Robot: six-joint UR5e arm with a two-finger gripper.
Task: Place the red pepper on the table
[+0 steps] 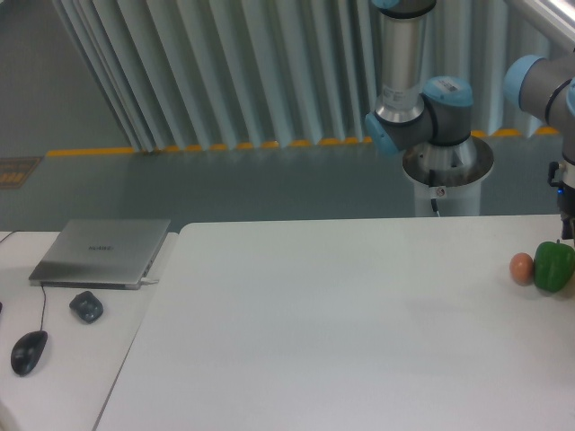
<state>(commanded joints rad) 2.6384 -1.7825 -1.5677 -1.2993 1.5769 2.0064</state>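
Note:
The red pepper is not visible in this view. The large white table [341, 323] fills the middle and right of the frame. The arm comes down at the far right edge, and only a dark sliver of my gripper [567, 223] shows there, just above the green pepper [553, 266]. Its fingers are cut off by the frame edge, so I cannot tell whether it is open or shut, or whether it holds anything.
A small brownish-orange egg [521, 268] lies on the table touching the green pepper's left side. The arm's base [446, 162] stands behind the table's back edge. A smaller white desk at the left holds a closed laptop [101, 252] and a mouse [29, 351].

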